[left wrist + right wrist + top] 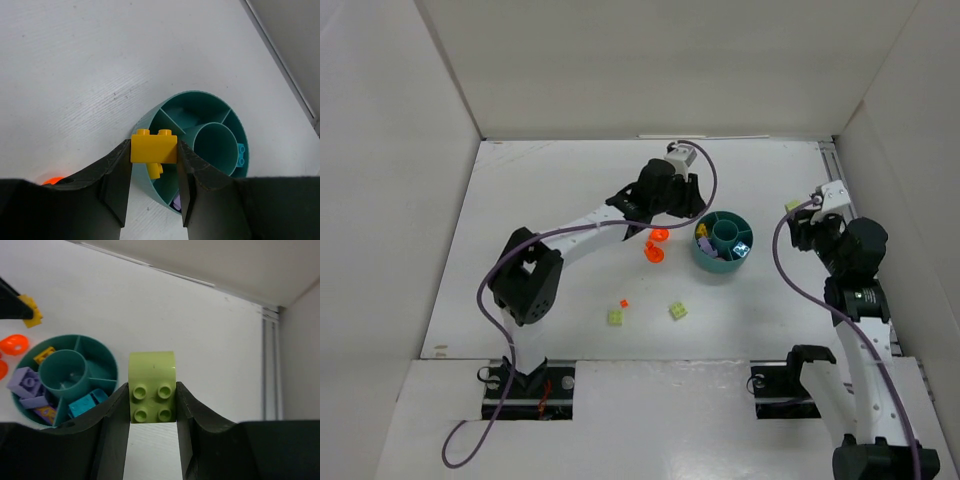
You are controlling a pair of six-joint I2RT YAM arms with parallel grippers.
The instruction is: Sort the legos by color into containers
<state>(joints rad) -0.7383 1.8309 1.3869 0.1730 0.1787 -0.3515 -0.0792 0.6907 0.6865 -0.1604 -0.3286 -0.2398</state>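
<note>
worktop (570,200): dish (700,258) right of centre in top view, partly filled. left hand (153,150) clamped on yellow brick (152,147) at dish's left rim. right hand (152,395) clamped on green brick (152,375), right of dish. loose bricks (677,311) lower centre.

We see the left arm (582,226) and the right arm (868,345) built alike: slim white links joined by bulky black joint housings with rounded shoulders. A purple cable (712,180) loops loosely along the left arm from its near base to its far end, and a second purple cable (777,245) bows out to the left of the right arm. Each wrist carries a small white block (682,155). Black clamp brackets (800,362) anchor the bases, with a red fleck (545,391) at the left one. Up close, the left fingers (114,186) and right fingers (113,426) are matte dark grey and faceted, with flat inner faces.
</note>
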